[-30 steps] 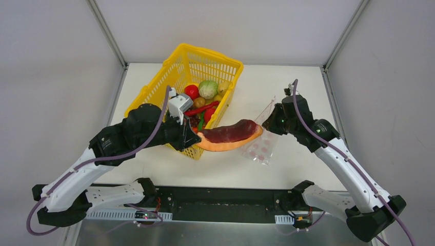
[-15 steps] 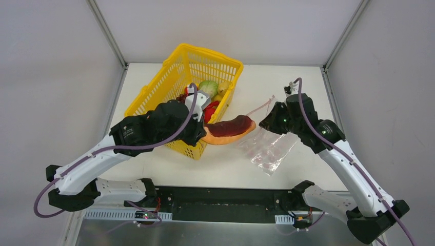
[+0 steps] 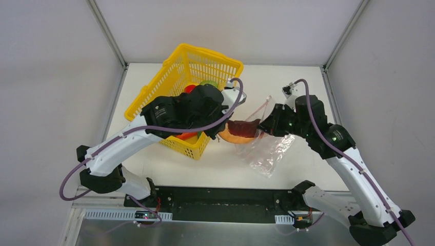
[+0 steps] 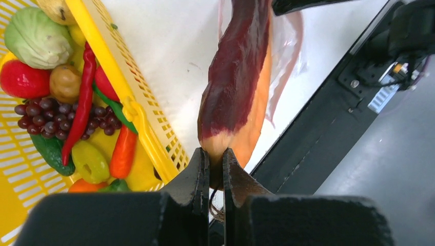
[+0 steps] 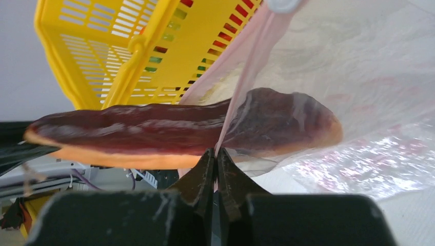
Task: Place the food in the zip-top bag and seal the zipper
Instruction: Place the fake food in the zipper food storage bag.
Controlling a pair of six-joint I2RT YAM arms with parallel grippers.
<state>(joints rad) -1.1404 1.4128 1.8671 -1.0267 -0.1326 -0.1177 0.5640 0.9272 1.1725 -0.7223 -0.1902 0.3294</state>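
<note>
The step in hand is loading the first piece: the melon slice [image 3: 243, 129] is being fed into the bag [image 3: 268, 151], in the middle of the top view. The left gripper [image 4: 215, 156] is clenched on the slice's pointed near end, holding it out lengthways. The right gripper [image 5: 216, 157] is pinched tight on the bag's mouth edge, right at the pink zipper [image 5: 252, 65], lifting that lip off the table [image 3: 287, 87].

In the right wrist view the far third of the slice lies behind the clear plastic, past the zipper line, so its tip is inside the mouth. The rest is outside, in the left half of the frame. I judge the task to be at an early stage: the zipper is unsealed and the other food sits in the yellow basket [image 3: 205, 62], among it a cabbage [image 4: 36, 36], a tomato [image 4: 23, 79] and grapes [image 4: 43, 115].

The next move calls for pushing the slice along its own length, deeper into the bag, with the lip held up and the mouth wide, and letting go only once it is well in.

The slice is long and curved, glossy dark red on its face with an orange rim. The bag is thin, crumpled and floppy, with faint pink dots, and sags from the pinched edge toward the lower right of the top view.
</note>
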